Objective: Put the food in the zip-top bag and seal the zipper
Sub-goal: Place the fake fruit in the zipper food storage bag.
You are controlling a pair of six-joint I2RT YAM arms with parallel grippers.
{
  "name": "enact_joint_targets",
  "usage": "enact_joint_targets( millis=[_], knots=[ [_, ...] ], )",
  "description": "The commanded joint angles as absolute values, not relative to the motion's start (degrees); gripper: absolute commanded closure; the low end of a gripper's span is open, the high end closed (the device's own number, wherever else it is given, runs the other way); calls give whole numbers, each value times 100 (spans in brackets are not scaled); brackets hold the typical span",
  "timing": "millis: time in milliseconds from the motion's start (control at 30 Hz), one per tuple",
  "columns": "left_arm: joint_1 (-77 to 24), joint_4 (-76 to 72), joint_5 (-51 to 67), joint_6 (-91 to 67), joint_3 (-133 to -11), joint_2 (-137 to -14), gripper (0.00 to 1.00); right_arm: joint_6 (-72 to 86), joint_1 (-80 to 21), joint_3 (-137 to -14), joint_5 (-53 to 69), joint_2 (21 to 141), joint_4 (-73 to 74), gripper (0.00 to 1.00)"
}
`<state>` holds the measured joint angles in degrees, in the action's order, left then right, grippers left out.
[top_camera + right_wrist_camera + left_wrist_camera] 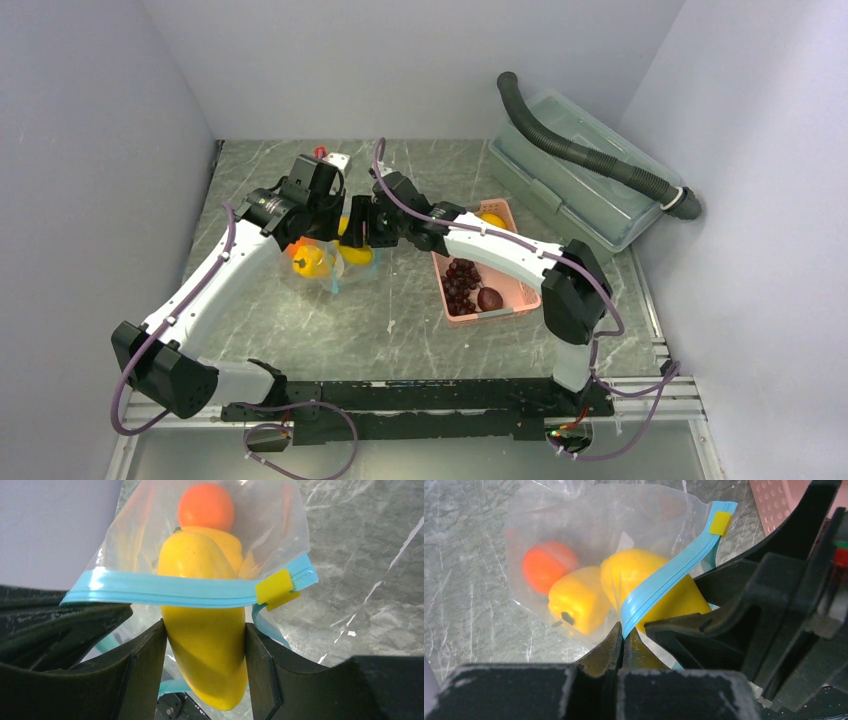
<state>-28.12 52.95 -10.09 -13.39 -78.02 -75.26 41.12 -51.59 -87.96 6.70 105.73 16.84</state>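
Observation:
The clear zip-top bag (322,268) lies on the table with its mouth held up. My left gripper (624,632) is shut on the bag's blue zipper (664,577), near the end away from the yellow slider tab (720,523). An orange (546,565) and a yellow bell pepper (579,600) rest inside the bag. My right gripper (204,631) is shut on a yellow oblong fruit (205,655), whose far half sits under the zipper (165,587) inside the mouth. Dark grapes (462,280), a reddish-brown round fruit (490,298) and another yellow fruit (493,220) lie in the pink basket.
The pink slotted basket (497,314) stands right of the bag, under my right forearm. A large clear lidded box (570,190) with a dark corrugated hose (590,152) across it sits at the back right. Grey walls enclose the table on three sides.

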Motion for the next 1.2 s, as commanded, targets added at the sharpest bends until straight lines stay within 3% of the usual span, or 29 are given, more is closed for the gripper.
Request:
enact_joint_targets(
  millis=[0,500,1167],
  knots=[
    [-2810,5142,-883,-1366,-7788,-7480,100,4591,-5186,-9066,275,10623,1319,59],
    [-2814,5150,-865,-1366,-7797,-7497,100,4938,-5144,-9009,163,10690,999,26],
    [-2811,5159,-949,-1372,-7788,-7547,100,4453,-5080,-8263,290,9946,939,26]
  ],
)
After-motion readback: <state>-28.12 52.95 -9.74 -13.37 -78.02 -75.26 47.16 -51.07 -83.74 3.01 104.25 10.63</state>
